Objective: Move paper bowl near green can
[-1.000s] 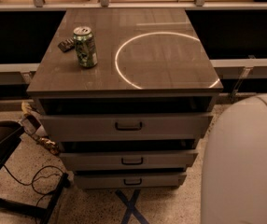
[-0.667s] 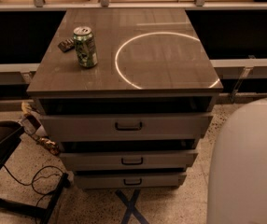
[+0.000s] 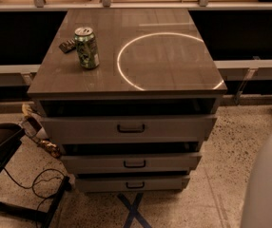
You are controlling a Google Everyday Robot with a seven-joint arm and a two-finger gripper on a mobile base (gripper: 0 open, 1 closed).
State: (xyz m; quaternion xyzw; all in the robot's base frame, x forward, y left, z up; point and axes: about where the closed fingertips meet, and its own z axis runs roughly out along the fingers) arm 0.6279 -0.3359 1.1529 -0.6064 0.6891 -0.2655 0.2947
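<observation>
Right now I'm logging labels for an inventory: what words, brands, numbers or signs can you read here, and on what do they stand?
No text here can be read.
Green can: whitish markings, too blurred to read.
Small dark object beside the can: no legible label.
Drawer fronts: handles only, no labels seen.
Floor: a blue tape cross, a mark rather than lettering.
The gripper is not in view.
</observation>
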